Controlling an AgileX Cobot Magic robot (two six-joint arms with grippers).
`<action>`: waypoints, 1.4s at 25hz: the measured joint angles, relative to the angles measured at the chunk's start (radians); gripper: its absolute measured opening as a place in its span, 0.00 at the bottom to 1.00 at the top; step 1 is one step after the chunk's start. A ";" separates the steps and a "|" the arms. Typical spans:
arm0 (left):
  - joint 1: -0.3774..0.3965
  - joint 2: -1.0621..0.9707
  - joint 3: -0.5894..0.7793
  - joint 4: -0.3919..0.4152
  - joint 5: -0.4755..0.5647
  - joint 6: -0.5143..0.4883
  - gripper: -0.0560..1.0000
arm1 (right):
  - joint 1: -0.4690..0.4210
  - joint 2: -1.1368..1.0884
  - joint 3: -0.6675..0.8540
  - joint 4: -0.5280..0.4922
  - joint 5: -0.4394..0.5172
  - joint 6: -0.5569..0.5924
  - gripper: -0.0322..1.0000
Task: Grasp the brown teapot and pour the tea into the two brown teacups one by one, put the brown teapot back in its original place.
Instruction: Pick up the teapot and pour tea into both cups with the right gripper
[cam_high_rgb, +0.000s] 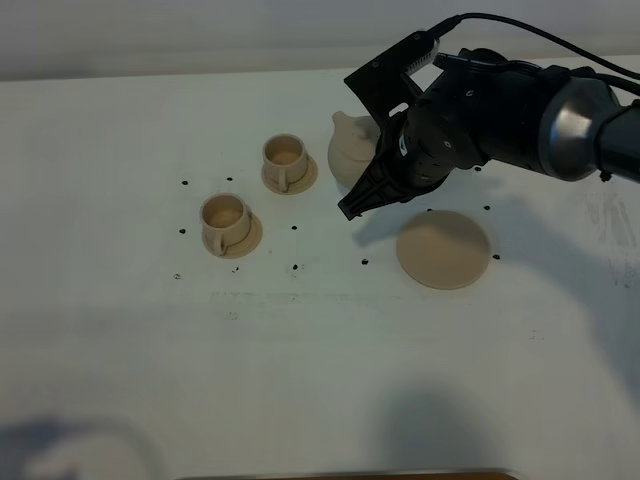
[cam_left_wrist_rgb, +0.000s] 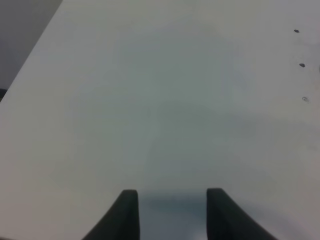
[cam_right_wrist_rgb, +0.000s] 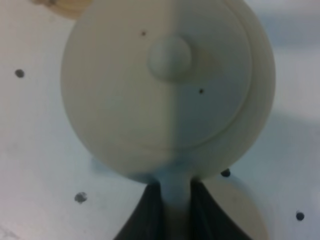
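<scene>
The right arm (cam_high_rgb: 500, 110) reaches in from 3 o'clock over the white table (cam_high_rgb: 300, 340), carrying the brown teapot (cam_high_rgb: 350, 155). The right gripper (cam_right_wrist_rgb: 175, 187) has its jaws pinched tight on the loop handle (cam_right_wrist_rgb: 175, 207), and the strap of clay fills the narrow gap between them. The round body and knobbed lid (cam_right_wrist_rgb: 170, 55) lie straight ahead of the fingertips.

In the high view the teapot is off the large saucer (cam_high_rgb: 443, 250), at about 11 o'clock from it. The far teacup (cam_high_rgb: 284, 152) stands just beside the teapot at 9 o'clock. The near teacup (cam_high_rgb: 224, 215) is at 7 o'clock from the far one. Each cup rests on a small saucer (cam_high_rgb: 256, 236). Small dark marks (cam_high_rgb: 297, 266) dot the table around them.

The left gripper (cam_left_wrist_rgb: 172, 192) hangs over plain table, its jaws spread apart and holding nothing.

In the high view the gripper's black body covers the teapot's handle and right half. The teapot's base is clear of the table. A bump at its 11 o'clock edge may be the spout. In the right wrist view the pot fills the upper middle of the frame — table and parts of saucers show past it.
</scene>
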 joint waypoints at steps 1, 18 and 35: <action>0.000 0.000 0.000 0.000 0.000 0.000 0.35 | 0.002 0.004 -0.005 0.000 0.002 -0.008 0.14; 0.000 0.000 0.000 0.000 0.000 0.000 0.34 | 0.034 0.072 -0.137 0.001 0.060 -0.130 0.14; 0.000 0.000 0.000 0.000 0.000 0.000 0.35 | 0.034 0.168 -0.211 -0.045 0.082 -0.167 0.14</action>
